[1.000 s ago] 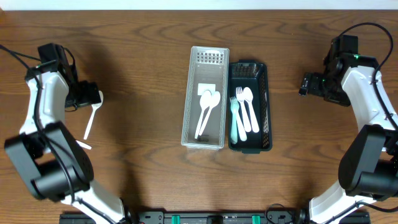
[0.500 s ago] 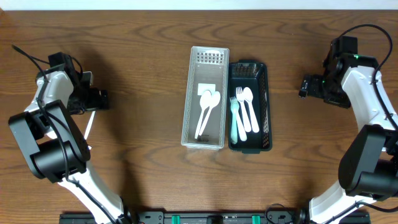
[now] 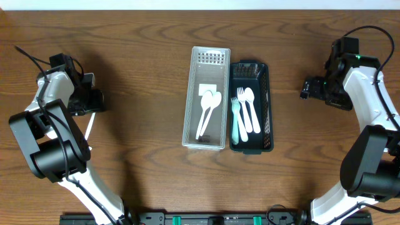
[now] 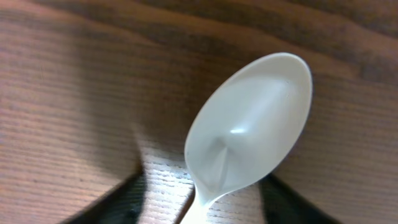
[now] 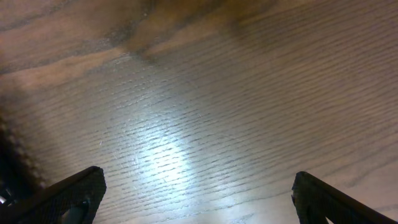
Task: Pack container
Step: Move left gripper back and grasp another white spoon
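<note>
A white plastic spoon (image 4: 249,130) lies bowl-up on the wood at the far left, its handle (image 3: 89,125) trailing toward the table front. My left gripper (image 3: 94,100) is low over it. Its dark fingers (image 4: 124,199) stand on either side of the spoon's neck, with strips of wood showing between them and the neck. The clear container (image 3: 187,106) in the middle holds two white spoons (image 3: 207,109). Beside it, the black basket (image 3: 270,106) holds a teal fork, a white fork and a white spoon. My right gripper (image 3: 306,86) hovers open over bare wood at the right, nothing between its fingertips (image 5: 68,196).
Both arms' bases and a rail sit along the front edge (image 3: 206,219). The clear container and the black basket stand side by side, touching, mid-table.
My left arm swung round and came down over the spoon, and its jaws have narrowed toward the spoon's neck. The right arm has not moved.
</note>
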`<action>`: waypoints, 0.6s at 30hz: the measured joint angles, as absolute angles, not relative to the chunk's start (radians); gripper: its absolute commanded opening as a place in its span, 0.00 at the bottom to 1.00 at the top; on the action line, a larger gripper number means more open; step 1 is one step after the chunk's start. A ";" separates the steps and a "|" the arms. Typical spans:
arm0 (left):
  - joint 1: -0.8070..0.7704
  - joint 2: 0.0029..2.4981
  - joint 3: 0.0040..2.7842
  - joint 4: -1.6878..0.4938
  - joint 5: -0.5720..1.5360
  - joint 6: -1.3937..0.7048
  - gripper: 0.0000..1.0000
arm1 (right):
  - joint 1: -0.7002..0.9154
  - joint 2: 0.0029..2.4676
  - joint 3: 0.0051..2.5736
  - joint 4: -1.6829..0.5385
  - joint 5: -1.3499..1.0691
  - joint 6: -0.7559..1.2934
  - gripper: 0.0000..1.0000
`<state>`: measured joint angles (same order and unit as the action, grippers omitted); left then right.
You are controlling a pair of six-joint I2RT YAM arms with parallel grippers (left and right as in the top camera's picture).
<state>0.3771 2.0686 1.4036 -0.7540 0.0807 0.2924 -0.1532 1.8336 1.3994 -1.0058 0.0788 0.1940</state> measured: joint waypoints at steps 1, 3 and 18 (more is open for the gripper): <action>0.377 2.069 1.404 -0.756 0.081 0.293 0.33 | -0.153 1.834 1.400 -1.006 0.079 0.194 0.99; 0.377 2.069 1.404 -0.761 0.081 0.295 0.24 | -0.153 1.834 1.399 -1.006 0.078 0.194 0.99; 0.377 2.068 1.405 -0.789 0.084 0.253 0.06 | -0.153 1.834 1.400 -1.006 0.079 0.194 0.99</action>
<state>0.3767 2.0682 1.4048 -0.7887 0.0837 0.2535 -0.1532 1.8336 1.3998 -1.0058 0.0788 0.1936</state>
